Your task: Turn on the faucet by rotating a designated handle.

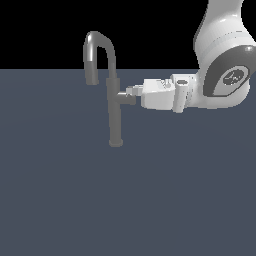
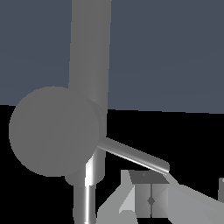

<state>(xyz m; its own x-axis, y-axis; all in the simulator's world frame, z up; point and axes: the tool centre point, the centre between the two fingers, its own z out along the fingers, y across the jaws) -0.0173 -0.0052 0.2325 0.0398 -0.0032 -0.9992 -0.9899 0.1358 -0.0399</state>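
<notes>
My gripper (image 1: 131, 92) touches the handle (image 1: 126, 98) of the faucet (image 1: 114, 105); finger spacing unclear. Risk: fingertips slip off the thin lever (image 2: 133, 154) during rotation.

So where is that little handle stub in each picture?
Exterior view: the handle juts from the faucet post toward the exterior view's right, meeting the tool.
Wrist view: the handle is the big round disc end-on, with its thin lever.
Shared landmark: the faucet's upright post.
</notes>
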